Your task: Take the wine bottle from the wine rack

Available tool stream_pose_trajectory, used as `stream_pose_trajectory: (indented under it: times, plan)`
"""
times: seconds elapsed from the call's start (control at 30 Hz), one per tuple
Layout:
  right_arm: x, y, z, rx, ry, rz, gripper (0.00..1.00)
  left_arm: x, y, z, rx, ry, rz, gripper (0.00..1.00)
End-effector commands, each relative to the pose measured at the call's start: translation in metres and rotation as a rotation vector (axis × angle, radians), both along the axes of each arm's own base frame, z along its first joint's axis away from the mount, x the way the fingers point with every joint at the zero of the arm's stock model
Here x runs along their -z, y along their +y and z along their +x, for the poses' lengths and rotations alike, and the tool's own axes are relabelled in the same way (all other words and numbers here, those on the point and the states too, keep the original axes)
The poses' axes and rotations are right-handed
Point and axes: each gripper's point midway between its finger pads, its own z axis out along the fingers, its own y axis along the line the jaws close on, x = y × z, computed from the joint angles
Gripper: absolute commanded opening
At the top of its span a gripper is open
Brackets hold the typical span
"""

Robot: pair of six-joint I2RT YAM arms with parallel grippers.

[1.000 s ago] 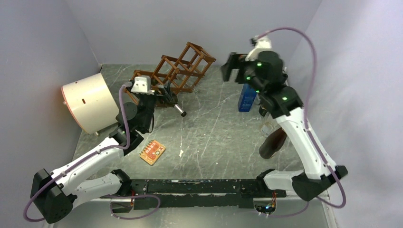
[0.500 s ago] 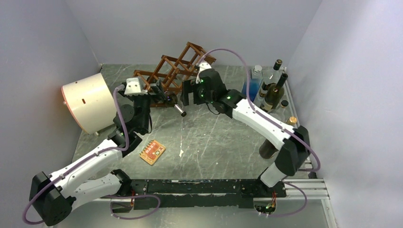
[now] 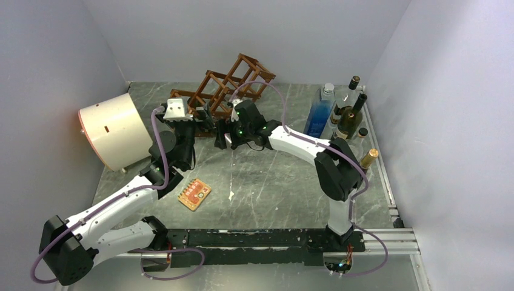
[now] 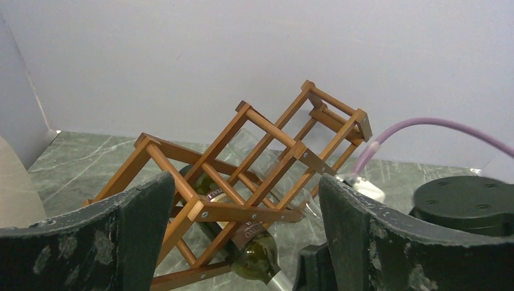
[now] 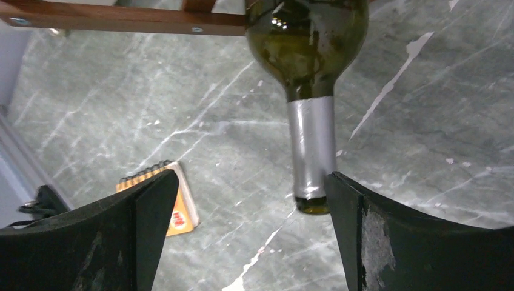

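Far centre of the table: the wine rack (image 3: 227, 91) (image 4: 254, 157) (image 5: 121, 18), reddish-brown wooden bars in stepped open square cells, rising toward the back wall.
Wine bottle: dark green glass, lying on its side in a low cell at the rack's near end (image 4: 251, 254) (image 5: 309, 36); its body is inside the bars and its neck pokes out over the table. It is mostly hidden behind my grippers in the top view.
Bottle neck: wrapped in silver foil (image 5: 312, 151), open mouth, hanging clear of the marble.
Left gripper: spread wide and holding nothing (image 3: 205, 118) (image 4: 245, 188), just in front of the rack's near end; rack and bottle show in the gap beyond my fingers.
Right gripper: also spread wide (image 3: 224, 134) (image 5: 251, 182), reaching across from my right side to the bottle's neck. The neck sits inside the gap, close against one finger (image 5: 376, 242); I cannot tell whether they touch. Nothing is pinched.
Table: grey-green marble top with white veins (image 3: 273, 182).
Drum: cream cylinder lying on its side at the left edge (image 3: 115, 130), well apart from the rack.
Notepad (image 3: 194, 194): orange, spiral-bound, flat on the table near my left arm (image 5: 176, 206).
Spare bottles: an upright cluster at the far right (image 3: 348, 115), with a blue one beside them (image 3: 318, 115).
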Motion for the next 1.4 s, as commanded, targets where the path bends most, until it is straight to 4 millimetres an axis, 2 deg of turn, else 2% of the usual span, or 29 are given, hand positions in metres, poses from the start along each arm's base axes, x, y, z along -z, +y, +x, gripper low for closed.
stream_pose_trajectory:
  times: [0.0,0.33,0.57,0.87,1.27,1.37]
  plan:
    - [0.006,0.012,0.01,-0.025,0.007,0.035,0.95,-0.017,-0.002,0.0,0.019,-0.025,-0.032,0.91]
    - [0.042,0.01,0.032,-0.015,0.073,0.041,0.89,-0.02,-0.002,-0.002,0.03,-0.033,-0.04,0.91]
    - [0.046,0.028,0.035,-0.081,0.1,0.097,0.79,-0.021,-0.003,-0.002,0.036,-0.034,-0.04,0.91]
    - [0.052,0.025,0.043,-0.079,0.154,0.188,0.67,-0.022,-0.004,-0.003,0.043,-0.033,-0.042,0.91]
    - [0.062,0.03,0.043,-0.1,0.181,0.198,0.64,-0.017,-0.008,0.0,0.054,-0.019,-0.04,0.91]
    - [0.063,0.03,0.043,-0.099,0.181,0.201,0.6,-0.017,-0.009,0.0,0.053,-0.016,-0.039,0.91]
